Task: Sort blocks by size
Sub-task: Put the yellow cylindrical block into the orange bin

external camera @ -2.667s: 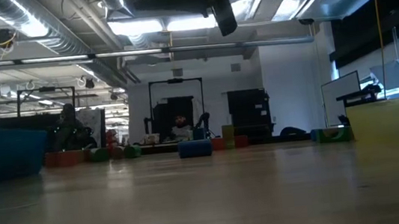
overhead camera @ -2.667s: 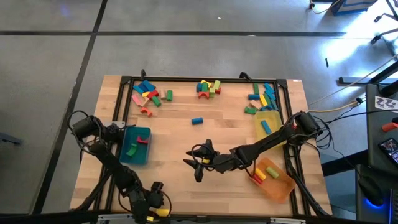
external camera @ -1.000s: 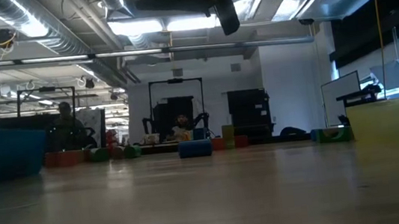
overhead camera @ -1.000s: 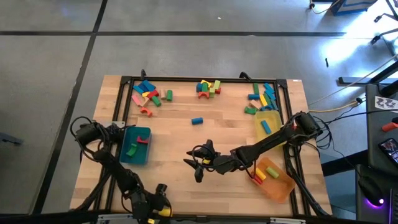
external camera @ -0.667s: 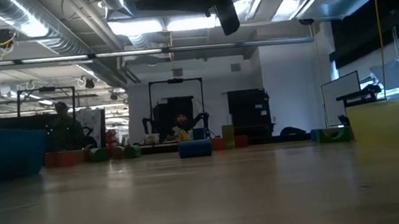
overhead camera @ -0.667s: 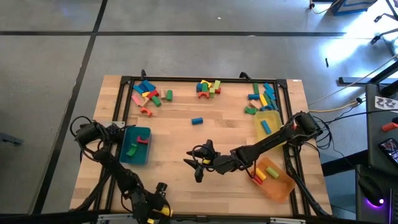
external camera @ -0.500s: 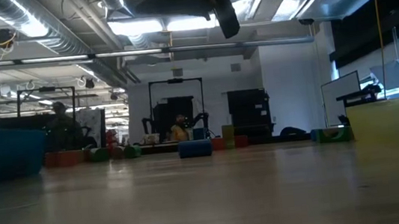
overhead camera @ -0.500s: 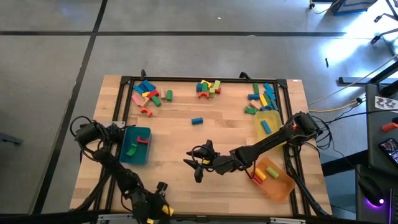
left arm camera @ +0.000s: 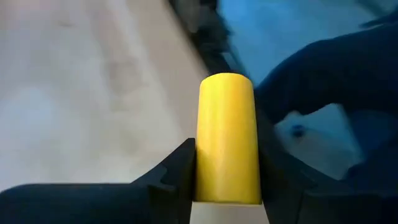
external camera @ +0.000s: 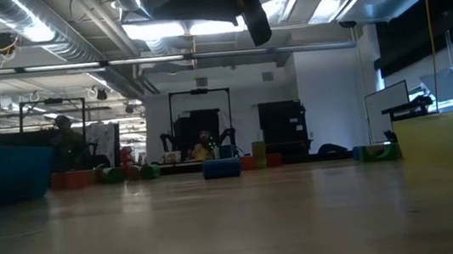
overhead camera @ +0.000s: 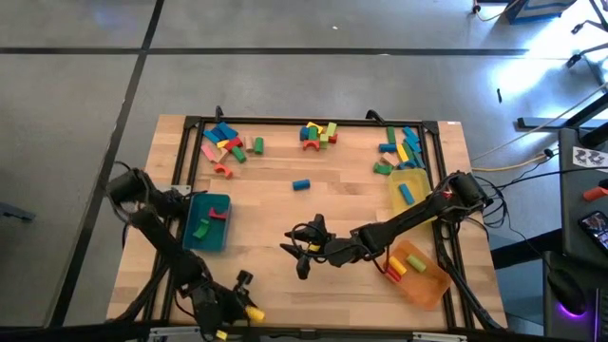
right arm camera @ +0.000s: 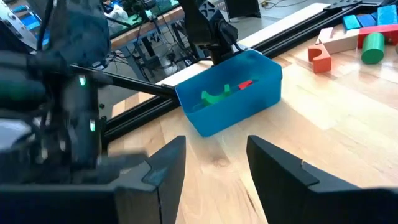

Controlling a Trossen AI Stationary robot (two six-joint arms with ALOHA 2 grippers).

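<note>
Blocks (overhead camera: 318, 133) are mostly still piled along the far edge of the desk (overhead camera: 285, 204) in three loose bunches: blue, pink, red and green ones at the far left, a red/yellow/green/blue clump in the middle, and blue and green ones at the far right, plus one blue cylinder (overhead camera: 301, 184) sitting alone a bit closer in. Left gripper (left arm camera: 227, 186) is down at the near left corner of the desk and its fingers are clamped on a yellow cylinder (left arm camera: 226, 137), one finger on each side, the block poking out past the tips; from above you can see the yellow bit (overhead camera: 253, 313) sticking out of it. That arm runs from its base beside the teal tray (overhead camera: 208, 222) down toward the near edge. The teal tray has a green arch and a red piece in it. Right gripper (overhead camera: 299, 249) is out over the middle of the desk, arm stretched low from the right side, fingers (right arm camera: 163, 163) parted about halfway with nothing between them, pointing toward the teal tray. Yellow tray (overhead camera: 408, 190) on the right holds a blue bar, and the orange tray (overhead camera: 422, 271) near the right front corner has red and yellow pieces in it.
</note>
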